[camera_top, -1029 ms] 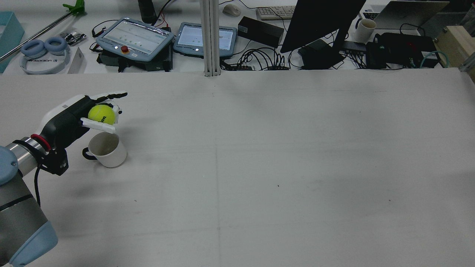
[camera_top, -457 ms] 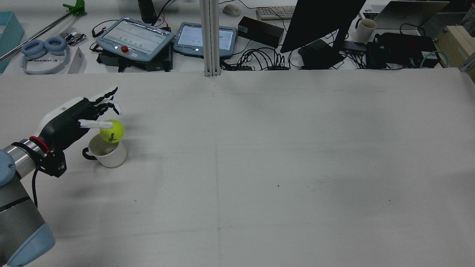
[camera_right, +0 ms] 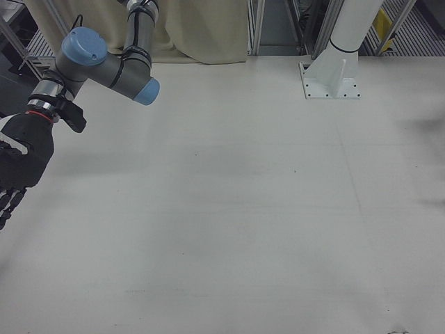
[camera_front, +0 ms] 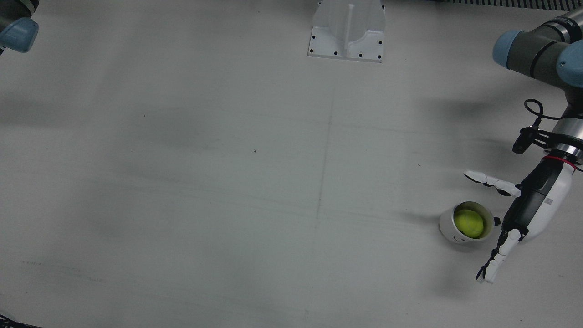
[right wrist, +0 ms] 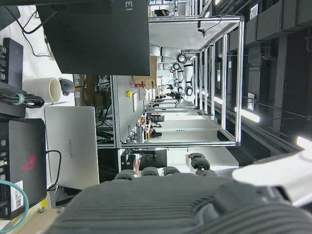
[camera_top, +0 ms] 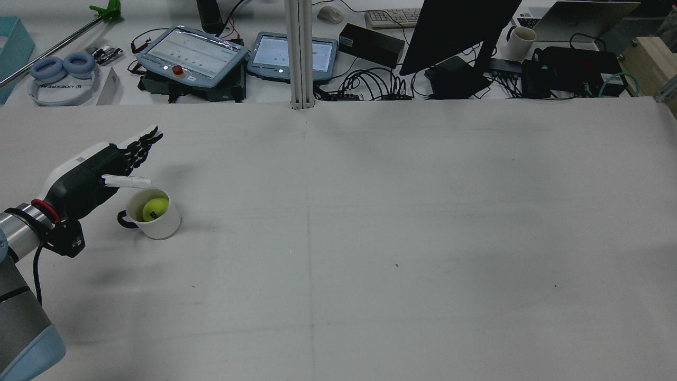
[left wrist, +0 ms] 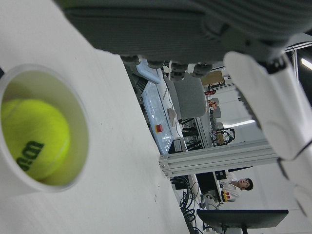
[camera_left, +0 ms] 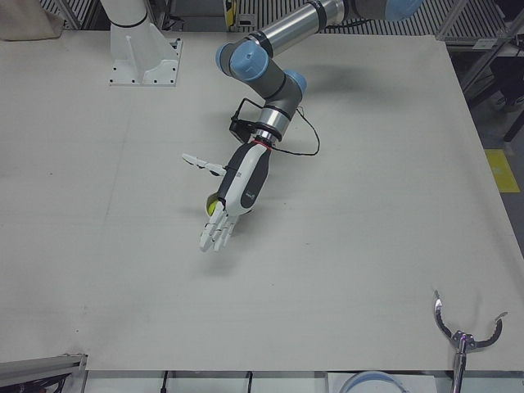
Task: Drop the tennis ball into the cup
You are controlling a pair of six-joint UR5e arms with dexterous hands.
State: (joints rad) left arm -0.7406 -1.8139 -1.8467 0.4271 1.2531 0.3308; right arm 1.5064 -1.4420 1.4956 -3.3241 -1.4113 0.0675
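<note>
The yellow tennis ball [camera_top: 155, 208] lies inside the white cup [camera_top: 164, 225], which stands upright on the table's left side in the rear view. The ball [camera_front: 469, 223] and the cup [camera_front: 445, 226] also show in the front view, and the ball [left wrist: 34, 146] in the cup [left wrist: 84, 146] in the left hand view. My left hand [camera_top: 87, 177] is open and empty, fingers spread, hovering just beside and above the cup on its handle side; it also shows in the front view [camera_front: 530, 205] and the left-front view [camera_left: 243, 182]. My right hand [camera_right: 21, 163] hangs far from the cup, fingers extended, holding nothing.
A white pedestal [camera_front: 346, 32] stands at the robot's side of the table. Behind the table's far edge are teach pendants [camera_top: 193, 55], headphones [camera_top: 61, 79], a monitor [camera_top: 455, 32], cables and an aluminium post [camera_top: 299, 53].
The ball left my left hand, passed over the cup's rim and dropped into the cup. The hand opened its fingers and drew back a little to the left.
</note>
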